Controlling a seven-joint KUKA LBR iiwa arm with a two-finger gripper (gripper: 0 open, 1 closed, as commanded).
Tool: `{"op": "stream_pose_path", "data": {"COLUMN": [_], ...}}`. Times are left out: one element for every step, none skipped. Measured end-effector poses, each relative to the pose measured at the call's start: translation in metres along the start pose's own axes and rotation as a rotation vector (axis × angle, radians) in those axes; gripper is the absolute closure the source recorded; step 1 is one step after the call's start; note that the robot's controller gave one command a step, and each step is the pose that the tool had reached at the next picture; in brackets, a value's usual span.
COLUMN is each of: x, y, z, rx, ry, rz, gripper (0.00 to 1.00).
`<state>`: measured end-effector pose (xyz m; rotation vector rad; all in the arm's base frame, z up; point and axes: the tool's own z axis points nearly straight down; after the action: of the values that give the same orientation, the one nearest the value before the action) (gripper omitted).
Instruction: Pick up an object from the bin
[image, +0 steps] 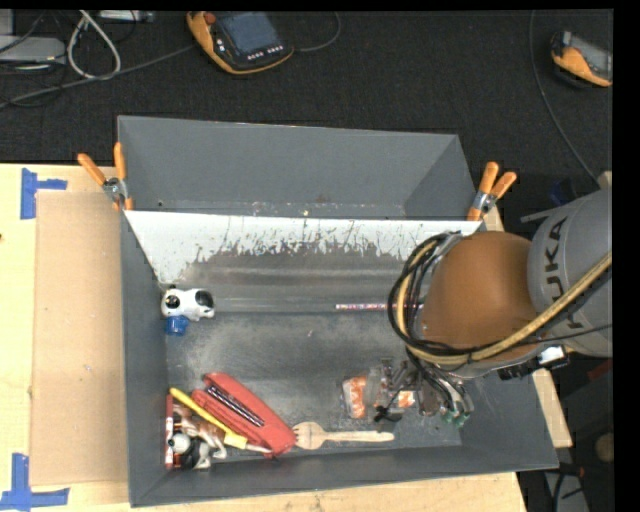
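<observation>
Camera view, left to right: white-and-black toy (188, 303) by bin (300, 180) left wall. Heap lower left: red flat case (245, 410), wooden fork (345, 436) alongside. Small orange-and-white object (357, 397) on floor lower right, just left of my jaws under orange cover (475, 290). Released or clenched, I cannot tell.

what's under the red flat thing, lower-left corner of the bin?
A yellow stick pokes out from beneath the red flat piece along its left edge, beside a small jumble in the corner. How far either runs underneath is covered.
</observation>
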<state>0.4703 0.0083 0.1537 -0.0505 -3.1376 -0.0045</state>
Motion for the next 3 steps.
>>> {"op": "stream_pose_path", "data": {"x": [-0.002,-0.003,-0.004], "y": [0.000,0.017,0.017], "z": [0.066,0.067,0.067], "rx": [0.000,-0.001,-0.001], "ry": [0.001,-0.012,-0.012], "rz": [-0.039,-0.027,-0.025], "gripper": [1.00,0.00,0.00]}}
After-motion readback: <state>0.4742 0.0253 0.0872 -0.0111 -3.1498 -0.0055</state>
